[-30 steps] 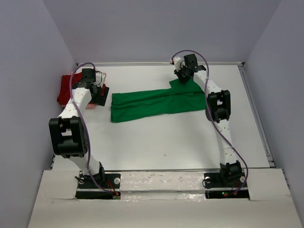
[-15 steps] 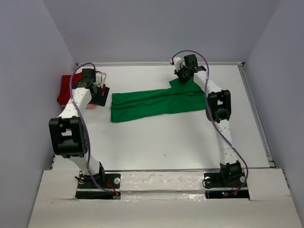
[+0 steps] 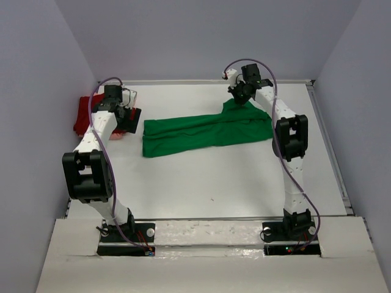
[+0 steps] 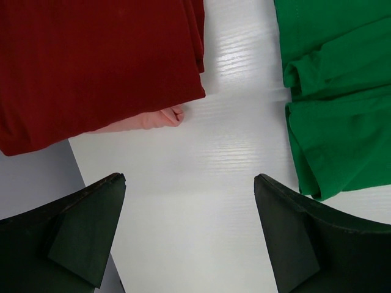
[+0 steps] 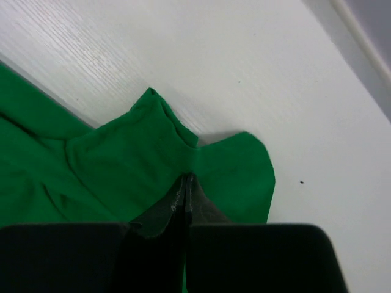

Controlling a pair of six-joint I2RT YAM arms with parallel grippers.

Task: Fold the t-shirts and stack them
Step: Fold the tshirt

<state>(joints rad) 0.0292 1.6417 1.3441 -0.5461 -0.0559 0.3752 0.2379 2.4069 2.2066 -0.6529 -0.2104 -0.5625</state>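
The bright green t-shirt (image 3: 201, 131) lies as a long folded strip across the middle of the table. My right gripper (image 3: 240, 97) is at its far right corner, shut on a pinch of green cloth (image 5: 110, 165) that rises to the fingertips (image 5: 186, 177). My left gripper (image 3: 130, 119) hangs open over bare table (image 4: 201, 201) between the two piles, holding nothing. The dark red t-shirt (image 4: 98, 61) lies folded at the far left (image 3: 82, 116), on top of the pale pink t-shirt (image 4: 146, 121), of which only an edge shows. The green shirt's left end (image 4: 336, 91) is right of the left fingers.
The white table (image 3: 214, 177) is boxed in by grey walls at the back and both sides, with a raised rim (image 3: 327, 140) along the right. The red and pink stack sits against the left wall.
My right gripper has risen and drawn the green shirt's far corner up with it. The left gripper has edged slightly toward the back and stays open.
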